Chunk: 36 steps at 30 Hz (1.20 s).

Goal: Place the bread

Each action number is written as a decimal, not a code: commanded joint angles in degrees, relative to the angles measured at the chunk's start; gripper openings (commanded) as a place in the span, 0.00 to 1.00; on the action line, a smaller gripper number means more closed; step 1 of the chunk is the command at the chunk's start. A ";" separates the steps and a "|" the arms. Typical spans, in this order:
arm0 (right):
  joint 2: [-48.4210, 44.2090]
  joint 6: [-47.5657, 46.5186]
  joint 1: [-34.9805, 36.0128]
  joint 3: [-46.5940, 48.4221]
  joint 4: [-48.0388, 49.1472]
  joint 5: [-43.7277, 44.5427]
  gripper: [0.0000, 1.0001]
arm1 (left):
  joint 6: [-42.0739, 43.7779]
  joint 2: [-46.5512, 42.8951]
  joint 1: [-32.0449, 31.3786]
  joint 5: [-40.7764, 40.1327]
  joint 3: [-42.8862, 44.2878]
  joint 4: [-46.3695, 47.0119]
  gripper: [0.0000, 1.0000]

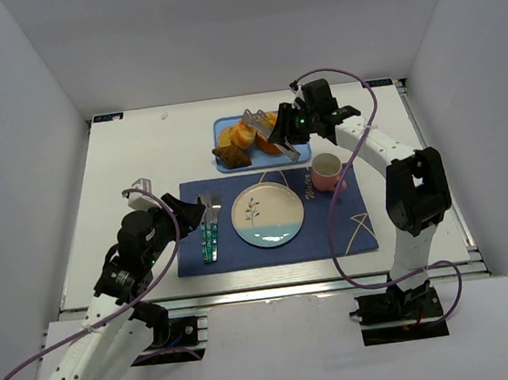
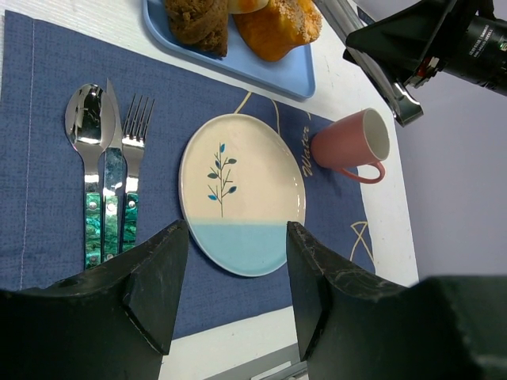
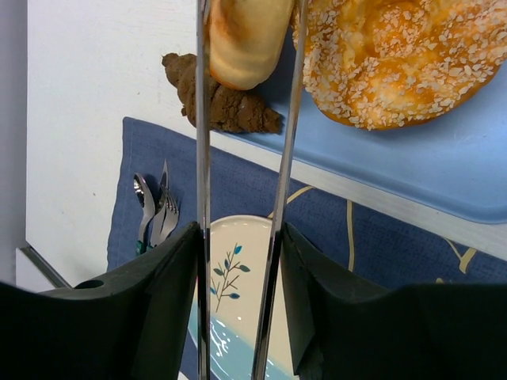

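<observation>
White walls enclose the pale worktop point(image 1: 140, 157), where a blue tray point(image 1: 223, 131) sits at upper centre of the top view. Among its breads, a pale roll point(image 3: 242, 39) lies flanked by the tips of metal tongs point(image 3: 203, 158), which the right claw point(image 3: 238, 309) clenches. The roll looks light, soft and easily crushed, with a smooth crust. I would pinch it gently across the middle, not the tapered end. The left claw point(image 2: 238, 293) hangs released beside the cutlery.
</observation>
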 commanded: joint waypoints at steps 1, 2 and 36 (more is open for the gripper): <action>-3.17 0.96 0.37 -0.20 0.69 -0.94 0.48 | 0.02 -1.06 -0.08 -1.16 0.59 -0.85 0.62; -3.09 1.05 0.37 -0.29 0.61 -0.94 0.47 | -0.15 -1.24 -0.08 -1.16 0.51 -0.94 0.62; -13.26 7.38 -7.54 -5.54 10.27 -20.35 0.00 | 0.02 -0.62 -0.08 -1.25 1.91 -0.86 0.62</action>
